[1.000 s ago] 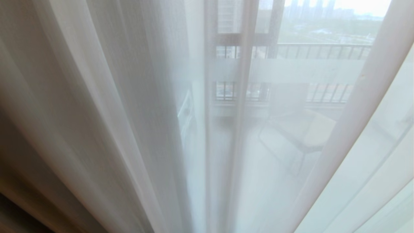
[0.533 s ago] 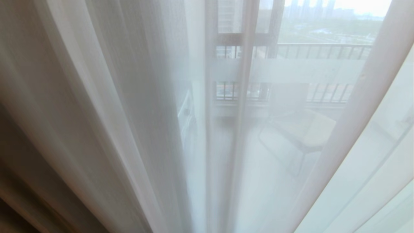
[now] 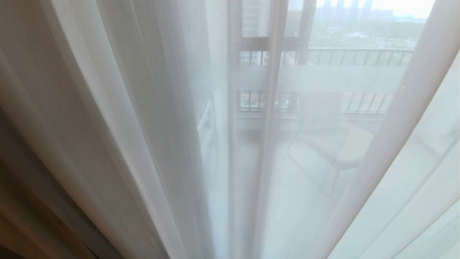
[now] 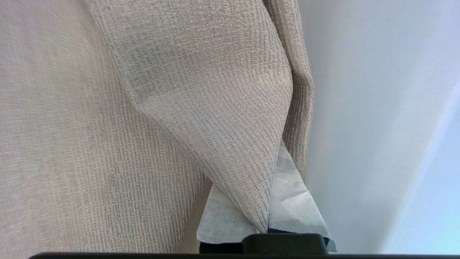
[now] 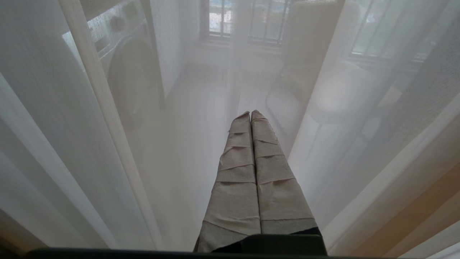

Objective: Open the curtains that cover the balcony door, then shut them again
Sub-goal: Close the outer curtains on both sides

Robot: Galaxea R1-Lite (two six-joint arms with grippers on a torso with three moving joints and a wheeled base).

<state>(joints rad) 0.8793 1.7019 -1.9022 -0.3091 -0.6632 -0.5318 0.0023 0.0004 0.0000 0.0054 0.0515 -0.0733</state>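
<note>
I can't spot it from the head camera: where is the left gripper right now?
Only the left wrist view shows the left gripper: it is shut on a fold of the thick beige curtain, with the pale sheer curtain beside it.

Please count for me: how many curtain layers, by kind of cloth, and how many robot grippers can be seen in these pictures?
Thick cream-beige woven curtain layer: 1
Thin see-through white sheer curtain layer: 1
Tape-wrapped robot grippers: 2, the left gripper pinching the woven cloth, the right gripper shut before the sheer
Total: 4
</note>
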